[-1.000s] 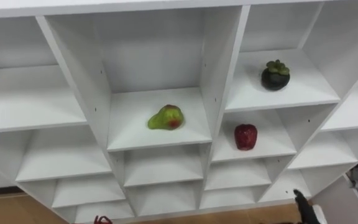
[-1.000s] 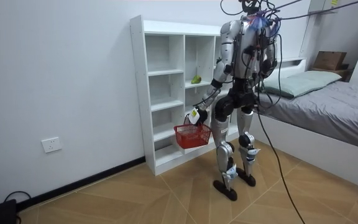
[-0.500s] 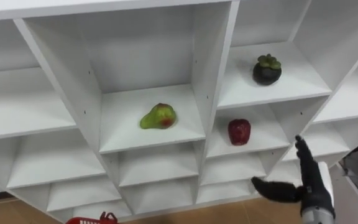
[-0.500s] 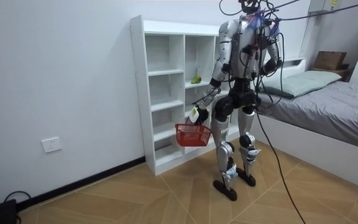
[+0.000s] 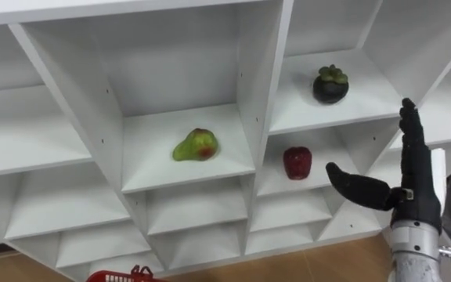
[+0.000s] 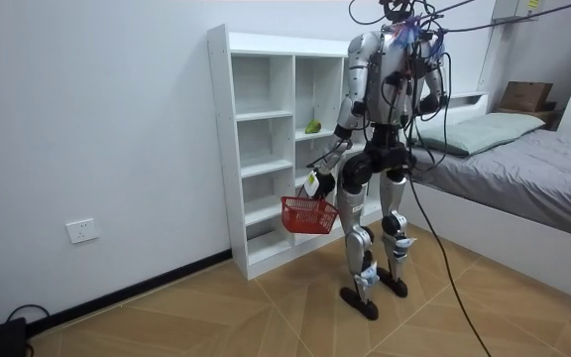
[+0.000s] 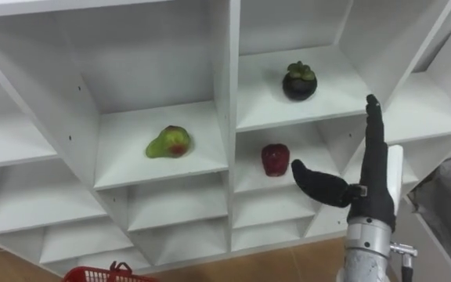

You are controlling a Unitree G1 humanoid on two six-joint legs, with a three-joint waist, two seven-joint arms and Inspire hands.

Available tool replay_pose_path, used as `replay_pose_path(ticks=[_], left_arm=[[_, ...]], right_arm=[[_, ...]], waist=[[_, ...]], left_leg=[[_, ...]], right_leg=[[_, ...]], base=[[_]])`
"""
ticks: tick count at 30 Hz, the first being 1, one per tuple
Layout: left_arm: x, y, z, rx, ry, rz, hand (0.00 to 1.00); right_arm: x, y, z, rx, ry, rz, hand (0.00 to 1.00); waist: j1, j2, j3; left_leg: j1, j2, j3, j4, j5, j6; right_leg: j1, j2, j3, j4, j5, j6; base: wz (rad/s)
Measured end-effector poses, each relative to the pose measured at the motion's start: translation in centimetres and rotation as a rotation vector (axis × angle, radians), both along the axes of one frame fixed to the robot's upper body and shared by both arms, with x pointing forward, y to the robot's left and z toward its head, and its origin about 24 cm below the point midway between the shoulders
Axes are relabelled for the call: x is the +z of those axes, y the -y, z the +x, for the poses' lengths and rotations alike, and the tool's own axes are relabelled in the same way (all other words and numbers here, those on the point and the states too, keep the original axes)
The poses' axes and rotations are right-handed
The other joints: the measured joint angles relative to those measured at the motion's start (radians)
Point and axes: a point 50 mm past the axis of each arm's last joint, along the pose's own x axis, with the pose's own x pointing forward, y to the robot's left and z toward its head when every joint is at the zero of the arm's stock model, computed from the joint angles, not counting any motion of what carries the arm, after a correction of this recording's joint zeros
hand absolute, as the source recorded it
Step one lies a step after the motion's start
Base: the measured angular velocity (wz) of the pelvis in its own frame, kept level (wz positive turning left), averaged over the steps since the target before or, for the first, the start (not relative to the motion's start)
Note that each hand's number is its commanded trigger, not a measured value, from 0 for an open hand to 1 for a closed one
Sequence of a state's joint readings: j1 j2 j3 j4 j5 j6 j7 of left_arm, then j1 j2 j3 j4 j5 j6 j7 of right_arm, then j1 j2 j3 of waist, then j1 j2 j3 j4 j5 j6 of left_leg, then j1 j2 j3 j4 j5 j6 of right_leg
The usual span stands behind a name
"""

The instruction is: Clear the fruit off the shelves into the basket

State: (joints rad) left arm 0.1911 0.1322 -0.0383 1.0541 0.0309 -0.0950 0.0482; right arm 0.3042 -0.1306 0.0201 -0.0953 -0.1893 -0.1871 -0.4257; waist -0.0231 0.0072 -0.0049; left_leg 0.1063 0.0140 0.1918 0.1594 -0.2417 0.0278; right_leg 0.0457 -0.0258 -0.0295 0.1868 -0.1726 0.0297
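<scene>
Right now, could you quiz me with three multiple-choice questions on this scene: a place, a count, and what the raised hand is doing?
1. Where is the dark mangosteen? A) in the basket B) in the compartment above the red fruit C) on the floor
2. How many fruits lie in the closet? A) one B) five C) three
3. The right hand is: A) open and empty B) clenched on a fruit C) gripping a shelf
Answers: 1B, it sits one shelf higher; 2C, mangosteen, red fruit and green pear; 3A, its fingers are straight, holding nothing.
</scene>
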Motion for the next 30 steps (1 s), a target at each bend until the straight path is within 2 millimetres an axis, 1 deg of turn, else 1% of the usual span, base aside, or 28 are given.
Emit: replay_pose_path(ticks=[1,2,5,7,13,18,21,24,26,27,29,30], left_arm=[[0.0,0.0,0.1,-0.005,0.001,-0.002,1.0],[0.0,0.1,0.2,-0.011,0.003,-0.009,1.0],[0.0,0.2,0.2,-0.02,-0.003,-0.02,1.0],[-0.1,0.2,0.2,-0.024,-0.006,-0.021,1.0],[-0.1,0.1,0.4,-0.032,-0.013,-0.031,1.0],[-0.1,0.0,0.4,-0.033,-0.013,-0.032,1.0],[-0.1,-0.2,0.4,-0.039,-0.017,-0.038,1.0],[0.0,-0.6,0.4,-0.045,-0.019,-0.032,1.0],[0.1,-0.9,0.3,-0.048,-0.02,-0.03,1.0],[0.1,-0.9,0.4,-0.049,-0.02,-0.031,1.0],[0.1,-1.0,0.4,-0.05,-0.021,-0.033,1.0],[0.1,-1.0,0.4,-0.052,-0.02,-0.035,1.0]], right_arm=[[0.5,-0.1,0.3,-0.001,0.028,-0.015,0.0],[1.2,-0.2,0.7,0.0,0.064,-0.018,0.0],[2.4,-0.4,1.3,0.002,0.132,-0.021,0.0],[2.7,-0.5,1.6,-0.003,0.156,-0.022,0.0],[3.0,-0.2,1.7,-0.006,0.168,-0.038,0.0],[3.1,0.0,1.8,-0.019,0.177,-0.045,0.0],[3.4,-0.1,2.0,-0.018,0.191,-0.046,0.0],[3.9,-0.1,2.5,-0.01,0.214,-0.05,0.0],[4.4,0.1,2.9,0.001,0.233,-0.062,0.0],[4.6,0.1,3.0,0.005,0.239,-0.061,0.0],[5.0,0.2,3.4,0.007,0.258,-0.043,0.0],[5.0,0.2,3.5,0.006,0.261,-0.036,0.0]], waist=[[0.0,-0.001,-0.0009],[0.0,-0.001,0.0009],[0.0,-0.002,0.0013],[0.001,-0.003,0.0017],[0.001,-0.003,0.0015],[0.004,-0.009,0.0013],[0.005,-0.017,0.0019],[0.004,-0.031,0.0019],[0.004,-0.04,-0.0008],[0.003,-0.041,-0.0005],[-0.002,-0.042,0.0026],[-0.003,-0.042,0.0026]], left_leg=[[-0.008,0.0,-0.001,0.0,0.0,0.0],[-0.01,0.0,-0.001,0.001,0.001,-0.001],[-0.009,0.001,-0.001,0.001,0.001,-0.001],[-0.009,0.001,-0.001,0.001,0.001,-0.001],[-0.009,0.001,-0.002,0.001,0.001,-0.001],[-0.008,0.001,-0.002,0.003,0.002,-0.002],[-0.007,0.002,-0.002,0.004,0.004,-0.004],[-0.009,0.003,-0.006,0.005,0.007,-0.006],[-0.007,0.005,-0.009,0.006,0.008,-0.007],[-0.007,0.005,-0.011,0.007,0.008,-0.007],[-0.007,0.005,-0.025,0.008,0.009,-0.007],[-0.007,0.005,-0.027,0.008,0.009,-0.007]], right_leg=[[-0.008,0.0,0.0,0.0,0.0,0.0],[-0.013,0.0,0.001,-0.001,0.001,0.0],[-0.011,0.001,0.0,-0.002,0.001,0.0],[-0.012,0.001,-0.001,-0.003,0.001,0.0],[-0.012,0.0,-0.002,-0.003,0.001,0.0],[-0.011,0.0,-0.002,-0.003,0.001,0.0],[-0.01,0.001,-0.003,-0.002,0.002,-0.002],[-0.009,0.001,-0.011,-0.002,0.004,-0.005],[-0.005,0.001,-0.017,-0.003,0.006,-0.007],[-0.003,0.001,-0.021,-0.003,0.006,-0.007],[0.007,0.0,-0.032,-0.003,0.006,-0.007],[0.008,0.0,-0.033,-0.003,0.006,-0.007]], base=[[0.0],[0.0],[0.0],[0.0],[0.0],[0.0],[0.0],[0.03],[0.06],[0.12],[0.16],[0.09]])
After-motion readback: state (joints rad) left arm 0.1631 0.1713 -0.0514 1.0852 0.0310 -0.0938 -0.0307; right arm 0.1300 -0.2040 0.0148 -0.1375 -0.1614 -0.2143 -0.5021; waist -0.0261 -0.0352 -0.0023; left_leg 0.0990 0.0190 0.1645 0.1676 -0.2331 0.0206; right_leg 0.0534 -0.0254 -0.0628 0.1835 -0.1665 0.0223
